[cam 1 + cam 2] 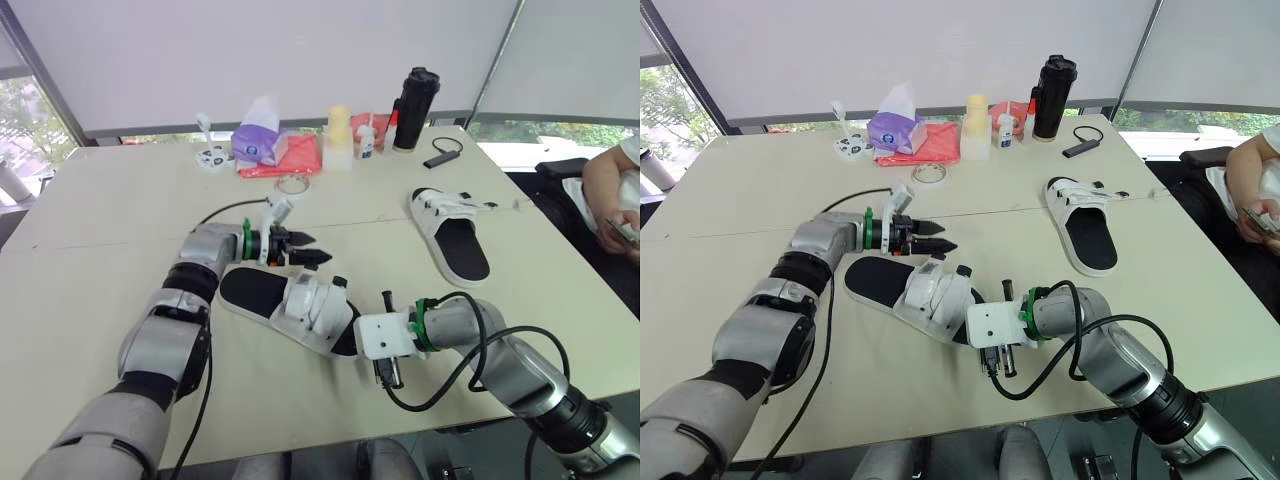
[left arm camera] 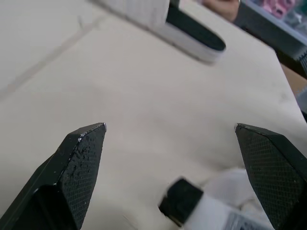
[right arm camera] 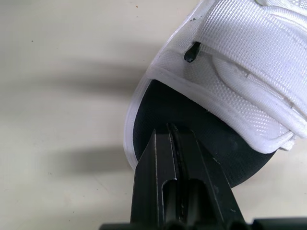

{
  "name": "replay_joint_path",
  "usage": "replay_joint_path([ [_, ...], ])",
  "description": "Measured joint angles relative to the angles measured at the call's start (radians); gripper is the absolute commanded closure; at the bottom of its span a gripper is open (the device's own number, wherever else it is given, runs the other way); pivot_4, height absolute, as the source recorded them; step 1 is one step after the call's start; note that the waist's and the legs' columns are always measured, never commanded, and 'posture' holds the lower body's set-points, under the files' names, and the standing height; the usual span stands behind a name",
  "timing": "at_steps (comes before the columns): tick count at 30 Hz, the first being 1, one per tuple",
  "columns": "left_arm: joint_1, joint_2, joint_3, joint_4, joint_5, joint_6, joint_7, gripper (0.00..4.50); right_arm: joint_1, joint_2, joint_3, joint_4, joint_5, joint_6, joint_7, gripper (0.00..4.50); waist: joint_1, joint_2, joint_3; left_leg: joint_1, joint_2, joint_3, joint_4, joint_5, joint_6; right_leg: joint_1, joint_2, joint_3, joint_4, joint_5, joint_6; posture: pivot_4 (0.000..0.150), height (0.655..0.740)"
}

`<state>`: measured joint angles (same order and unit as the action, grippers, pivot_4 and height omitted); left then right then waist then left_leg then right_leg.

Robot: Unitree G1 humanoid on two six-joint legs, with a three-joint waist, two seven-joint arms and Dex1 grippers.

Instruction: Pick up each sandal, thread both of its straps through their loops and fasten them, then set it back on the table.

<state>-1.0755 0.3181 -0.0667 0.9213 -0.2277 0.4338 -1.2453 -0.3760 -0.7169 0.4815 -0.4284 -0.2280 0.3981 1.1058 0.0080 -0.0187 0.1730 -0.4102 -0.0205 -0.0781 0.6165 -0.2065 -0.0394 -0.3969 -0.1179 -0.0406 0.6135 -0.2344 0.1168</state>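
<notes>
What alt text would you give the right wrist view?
The right pincer, shut, points at one end of a white-strapped sandal, its tips over the black footbed near the rim. The sandal lies on a beige table.

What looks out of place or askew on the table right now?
The far white strap sandal with a black footbed lies with its straps loose, ends sticking out sideways over the beige table. The near matching sandal has its straps lying across it. Nothing looks spilled or damaged.
</notes>
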Motion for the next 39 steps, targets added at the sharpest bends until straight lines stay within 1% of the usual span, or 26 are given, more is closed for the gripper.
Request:
replay_joint_path([
  [2, 0.002, -0.003, 0.005, -0.054, -0.023, 0.044, -0.037, 0.07, 0.0, 0.001, 0.001, -0.001, 0.0, 0.0, 0.0, 4.5, -0.001, 0.0, 0.0, 0.0, 0.0, 0.0, 0.0, 0.0, 0.0, 0.0, 0.0, 0.0, 0.0, 0.0, 0.0, 0.15, 0.74],
  [6, 0.045, 0.004, -0.027, -0.292, -0.084, 0.188, -0.148, 0.07, 0.0, 0.003, 0.003, -0.002, 0.001, 0.0, -0.001, 4.5, -0.005, 0.0, 0.0, 0.0, 0.0, 0.0, -0.001, 0.0, 0.0, 0.0, 0.0, 0.0, 0.0, 0.0, 0.0, 0.15, 0.74],
  [8, 0.075, 0.007, -0.048, -0.371, -0.102, 0.234, -0.172, 0.07, 0.0, 0.004, 0.003, -0.001, 0.001, 0.0, -0.003, 4.5, -0.006, 0.0, 0.0, 0.0, 0.0, 0.0, -0.002, 0.0, 0.0, 0.0, 0.0, 0.0, 0.0, 0.0, 0.0, 0.15, 0.74],
  [11, 0.121, 0.017, -0.085, -0.427, -0.111, 0.294, -0.179, 0.07, 0.001, 0.005, 0.003, -0.001, 0.001, 0.001, -0.004, 4.5, -0.006, 0.0, 0.0, 0.0, 0.0, 0.0, -0.001, 0.0, 0.0, 0.0, 0.0, 0.0, 0.0, 0.0, 0.0, 0.15, 0.74],
  [14, 0.15, 0.025, -0.116, -0.436, -0.109, 0.322, -0.172, 0.07, 0.001, 0.005, 0.002, -0.001, 0.001, 0.002, -0.004, 4.5, -0.005, 0.0, 0.0, 0.0, 0.0, 0.0, -0.001, 0.0, 0.0, 0.0, 0.0, 0.0, 0.0, 0.0, 0.0, 0.15, 0.74],
  [17, 0.162, 0.05, -0.104, -0.45, -0.12, 0.351, -0.141, 0.07, 0.002, 0.008, 0.003, -0.002, 0.001, 0.002, -0.008, 4.5, -0.008, 0.0, 0.0, 0.0, 0.0, 0.0, -0.002, 0.0, 0.0, -0.001, 0.0, 0.0, 0.0, 0.0, 0.0, 0.15, 0.74],
  [19, 0.162, 0.087, -0.059, -0.471, -0.148, 0.389, -0.121, 0.07, 0.005, 0.012, 0.004, -0.003, 0.001, 0.002, -0.012, 4.5, -0.013, 0.0, 0.001, 0.0, 0.0, -0.001, -0.002, 0.0, 0.0, -0.001, 0.0, 0.0, 0.0, 0.0, 0.0, 0.15, 0.74],
  [21, 0.166, 0.141, -0.003, -0.529, -0.187, 0.442, -0.097, 0.07, 0.008, 0.013, 0.004, -0.007, 0.001, 0.003, -0.017, 4.5, -0.019, 0.0, 0.001, 0.0, 0.0, -0.001, -0.003, 0.0, 0.0, -0.001, 0.0, 0.0, 0.0, -0.001, 0.0, 0.15, 0.74],
  [24, 0.204, 0.204, 0.043, -0.62, -0.232, 0.507, -0.077, 0.07, 0.009, 0.013, 0.005, -0.009, 0.001, 0.005, -0.017, 4.5, -0.02, 0.001, 0.0, 0.0, 0.0, -0.001, -0.003, 0.0, 0.0, -0.001, 0.0, 0.0, 0.0, -0.001, 0.0, 0.15, 0.74],
  [28, 0.301, 0.288, 0.045, -0.703, -0.273, 0.604, -0.062, 0.07, 0.009, 0.013, 0.005, -0.008, 0.0, 0.005, -0.019, 4.5, -0.02, 0.0, 0.001, 0.0, 0.0, -0.001, -0.003, 0.0, 0.0, -0.001, 0.0, 0.0, 0.0, -0.001, 0.0, 0.15, 0.74],
  [31, 0.339, 0.336, 0.051, -0.744, -0.31, 0.667, -0.054, 0.07, 0.007, 0.012, 0.004, -0.005, 0.0, 0.004, -0.016, 4.5, -0.019, 0.0, 0.001, 0.0, 0.0, -0.002, -0.003, 0.0, 0.0, -0.001, 0.0, 0.0, -0.001, -0.001, 0.0, 0.15, 0.74],
  [35, 0.372, 0.36, 0.06, -0.794, -0.347, 0.696, -0.026, 0.07, 0.003, 0.015, 0.006, 0.0, 0.0, -0.002, -0.018, 4.5, -0.019, 0.0, 0.001, 0.0, 0.0, -0.002, -0.003, 0.0, -0.001, -0.001, -0.001, 0.0, -0.001, -0.001, 0.0, 0.15, 0.74],
  [39, 0.413, 0.362, 0.075, -0.796, -0.352, 0.69, 0.021, 0.07, 0.007, 0.022, 0.0, 0.0, 0.009, 0.004, -0.02, 4.5, -0.021, 0.0, 0.001, 0.0, 0.0, -0.002, -0.004, 0.0, 0.0, -0.003, -0.001, 0.0, 0.0, -0.002, -0.001, 0.15, 0.74],
])
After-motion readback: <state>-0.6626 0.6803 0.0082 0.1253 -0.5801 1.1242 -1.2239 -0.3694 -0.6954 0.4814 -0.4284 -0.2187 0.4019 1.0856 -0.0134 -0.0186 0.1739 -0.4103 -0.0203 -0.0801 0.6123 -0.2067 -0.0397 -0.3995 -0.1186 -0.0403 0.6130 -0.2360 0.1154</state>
